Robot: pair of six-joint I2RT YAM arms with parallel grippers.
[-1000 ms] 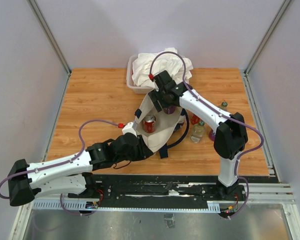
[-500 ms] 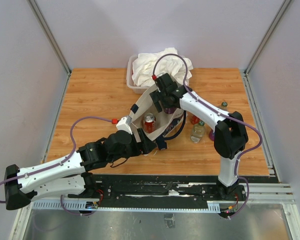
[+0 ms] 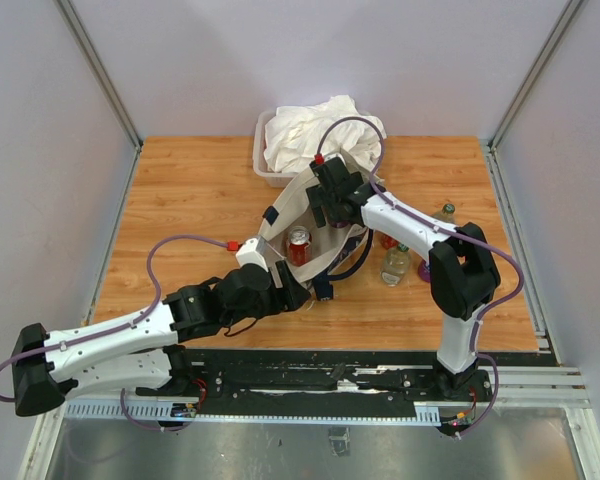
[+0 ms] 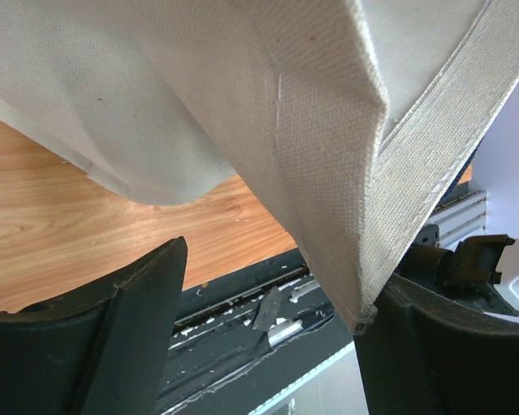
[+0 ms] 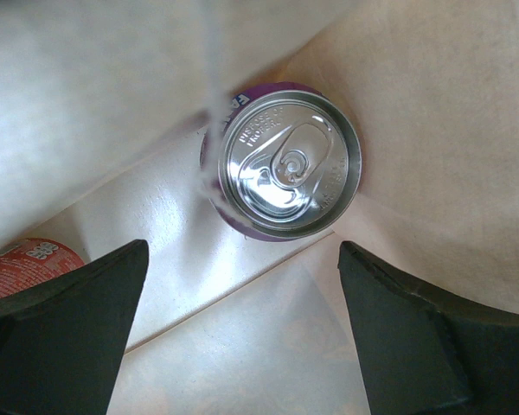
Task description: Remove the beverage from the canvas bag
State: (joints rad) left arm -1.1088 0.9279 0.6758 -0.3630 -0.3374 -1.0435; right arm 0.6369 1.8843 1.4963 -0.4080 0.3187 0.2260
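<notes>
The cream canvas bag (image 3: 283,216) stands open mid-table with navy handles. Inside it stand a red can (image 3: 298,245) and a purple can (image 5: 290,169), silver top up. My right gripper (image 3: 331,208) reaches down into the bag; in the right wrist view it (image 5: 242,346) is open just above and short of the purple can, touching nothing, with the red can (image 5: 24,264) at lower left. My left gripper (image 3: 294,290) is at the bag's near corner. Its jaws (image 4: 277,346) are open, with the canvas corner (image 4: 329,173) hanging between them against the right finger (image 4: 441,346).
A clear tub of white cloth (image 3: 320,135) stands right behind the bag. Several bottles (image 3: 395,262) stand to the right of the bag, near the right arm's elbow. The black base rail (image 3: 330,380) runs along the table's near edge.
My left gripper has opened and stayed in about the same place at the bag's near side. The bag has drawn in narrower. My right gripper opened wider and sits a little lower in the bag.
</notes>
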